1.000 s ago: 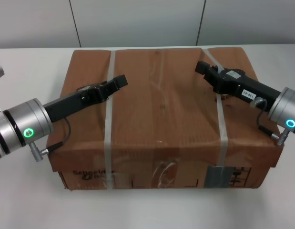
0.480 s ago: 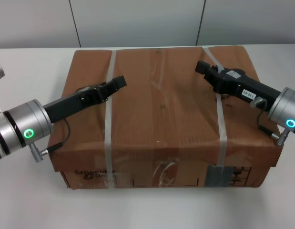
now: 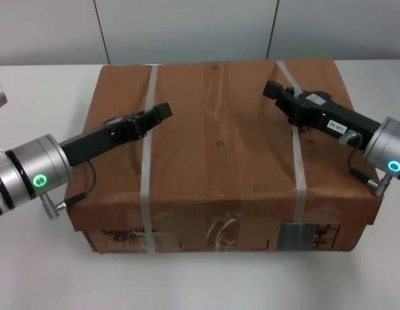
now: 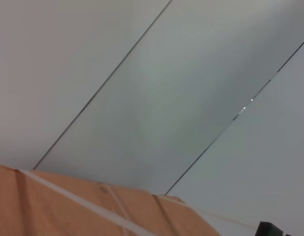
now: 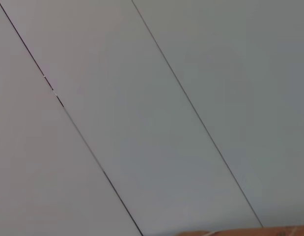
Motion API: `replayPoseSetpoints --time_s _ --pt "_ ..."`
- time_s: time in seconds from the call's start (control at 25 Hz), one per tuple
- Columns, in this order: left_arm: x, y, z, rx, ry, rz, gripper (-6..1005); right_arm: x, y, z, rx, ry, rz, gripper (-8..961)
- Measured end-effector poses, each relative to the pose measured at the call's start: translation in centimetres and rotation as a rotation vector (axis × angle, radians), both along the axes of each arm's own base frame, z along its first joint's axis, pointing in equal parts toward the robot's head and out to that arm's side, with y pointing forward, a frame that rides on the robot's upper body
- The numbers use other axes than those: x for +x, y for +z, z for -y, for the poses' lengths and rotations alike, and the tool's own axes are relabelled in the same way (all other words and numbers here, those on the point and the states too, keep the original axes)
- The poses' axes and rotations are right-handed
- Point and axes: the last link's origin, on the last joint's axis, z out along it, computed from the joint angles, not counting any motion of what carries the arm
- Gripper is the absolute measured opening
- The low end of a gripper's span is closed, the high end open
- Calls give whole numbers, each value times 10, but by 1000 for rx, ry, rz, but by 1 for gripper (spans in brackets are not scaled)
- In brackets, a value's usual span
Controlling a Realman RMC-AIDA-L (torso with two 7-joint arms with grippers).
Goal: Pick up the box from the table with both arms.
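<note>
The left gripper [image 3: 162, 110] and right gripper [image 3: 272, 89] lie over the top of the box [image 3: 219, 148], each near one whitish strap [image 3: 148, 148]; whether their fingers are parted or closed I cannot tell. A white tag on the right gripper's black body carries digits, seemingly "130-02". Below the grippers, the box's front face shows partly legible print, seemingly "Schneider", plus clear tape and a grey label [image 3: 295, 236]. The box sits on the white table [image 3: 31, 90]. Both wrist views show mostly wall panels and some cardboard.
</note>
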Motion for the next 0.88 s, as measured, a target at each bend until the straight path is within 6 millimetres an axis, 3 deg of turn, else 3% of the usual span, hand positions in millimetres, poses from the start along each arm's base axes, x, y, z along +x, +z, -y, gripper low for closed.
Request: replayPoseSetpoints --time_s 0.88 --pt "1 1 -1 4 -5 1 95 -4 2 1 0 27 -11 -1"
